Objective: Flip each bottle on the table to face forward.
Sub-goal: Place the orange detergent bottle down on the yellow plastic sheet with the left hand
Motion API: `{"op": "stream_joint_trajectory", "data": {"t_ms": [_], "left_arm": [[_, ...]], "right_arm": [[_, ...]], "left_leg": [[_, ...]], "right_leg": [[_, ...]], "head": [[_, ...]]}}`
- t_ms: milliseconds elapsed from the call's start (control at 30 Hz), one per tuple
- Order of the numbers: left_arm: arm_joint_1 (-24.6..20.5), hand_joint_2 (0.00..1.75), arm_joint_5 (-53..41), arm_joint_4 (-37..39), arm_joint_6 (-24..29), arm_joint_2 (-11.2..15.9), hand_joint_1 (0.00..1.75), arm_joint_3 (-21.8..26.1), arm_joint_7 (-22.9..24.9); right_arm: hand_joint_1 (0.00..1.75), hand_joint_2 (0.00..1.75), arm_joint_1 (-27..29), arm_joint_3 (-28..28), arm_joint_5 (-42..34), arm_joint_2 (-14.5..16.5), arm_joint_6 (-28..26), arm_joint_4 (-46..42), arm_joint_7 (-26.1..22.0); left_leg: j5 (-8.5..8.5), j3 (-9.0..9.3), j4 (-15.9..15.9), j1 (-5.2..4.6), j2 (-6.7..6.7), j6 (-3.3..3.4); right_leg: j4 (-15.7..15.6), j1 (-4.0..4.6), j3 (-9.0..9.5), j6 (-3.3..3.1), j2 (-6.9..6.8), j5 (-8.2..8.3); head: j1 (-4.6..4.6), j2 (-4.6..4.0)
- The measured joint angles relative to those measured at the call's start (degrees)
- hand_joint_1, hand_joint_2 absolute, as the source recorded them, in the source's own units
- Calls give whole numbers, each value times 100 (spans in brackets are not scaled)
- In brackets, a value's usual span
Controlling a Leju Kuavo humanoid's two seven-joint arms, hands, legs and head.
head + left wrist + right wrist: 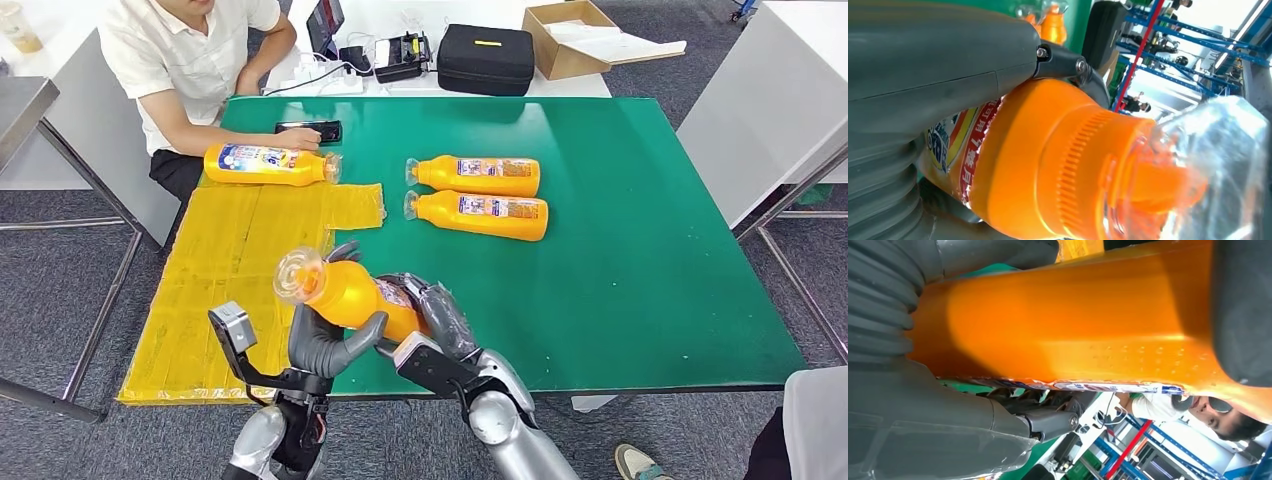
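An orange bottle (345,292) with a clear cap is lifted above the table's near edge, tilted, cap pointing up and left. My left hand (325,340) grips it near the neck from below. My right hand (435,318) wraps its body from the right. The left wrist view shows the orange bottle's (1048,160) shoulder and clear cap under my left hand (938,60). In the right wrist view my right hand (923,425) holds the bottle's plain orange side (1073,320). Two more orange bottles (478,175) (480,214) lie side by side mid-table, labels up. Another bottle (268,164) lies at the far left.
A person sits at the table's far left corner, a hand resting by a black phone (310,130). A yellow mat (230,280) covers the green table's (650,260) left part. A black case (486,58) and a cardboard box (570,35) stand behind.
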Motion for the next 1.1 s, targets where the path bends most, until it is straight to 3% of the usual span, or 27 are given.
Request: {"op": "stream_joint_trajectory", "data": {"t_ms": [100,133,233,267,500,700,833,933,1033,1100], "left_arm": [[-64,175,366,103,-182,-1,175,21,130],[-95,175,452,146,-239,-1,175,27,150],[-173,175,575,248,-342,-2,175,35,170],[-188,175,589,269,-362,-3,175,35,172],[-210,175,471,321,-343,-4,175,37,83],[-199,175,-50,250,-21,-4,175,62,-33],[-162,175,-1119,75,758,-4,175,107,-137],[-57,175,-2672,-181,1762,-4,175,292,-265],[61,175,-4309,-529,2345,-5,175,504,-378],[123,175,-4582,-693,2373,-10,175,605,-386]], "right_arm": [[168,175,-39,2,-64,16,10,36,-62],[146,175,-55,2,-85,22,14,52,-78],[27,175,-79,2,-143,28,17,80,-118],[5,175,-77,2,-162,29,18,83,-130],[0,175,-66,-1,-121,40,-84,83,-144],[0,175,33,-15,206,46,-456,40,-174],[0,175,302,-191,1231,53,-1495,-183,-117],[0,175,593,-672,2239,31,-2420,-490,78],[0,175,885,-1249,2640,-9,-2692,-810,79],[0,175,1007,-1492,2712,-16,-2700,-948,48]], "left_leg": [[0,0,0,0,0,0],[0,0,0,0,0,0],[0,0,0,0,0,0],[0,-1,0,0,0,0],[0,-1,0,0,0,0],[0,-1,0,0,-1,0],[0,-1,0,0,-1,0],[0,-5,0,0,-5,0],[-1,-9,0,-1,-7,1],[-3,-10,0,-2,-5,0]], "right_leg": [[0,0,0,0,0,0],[0,0,0,0,0,0],[0,0,0,0,0,0],[0,0,0,0,0,0],[0,0,-1,0,0,0],[0,0,-1,0,-1,0],[0,0,-2,0,0,0],[0,0,-3,2,-6,-2],[0,-1,-3,4,-10,-3],[-1,-1,-5,4,-9,-3]], "head": [[1,0],[1,0],[1,0],[1,0],[1,0],[1,0],[0,0],[1,0],[3,0],[2,0]]}}
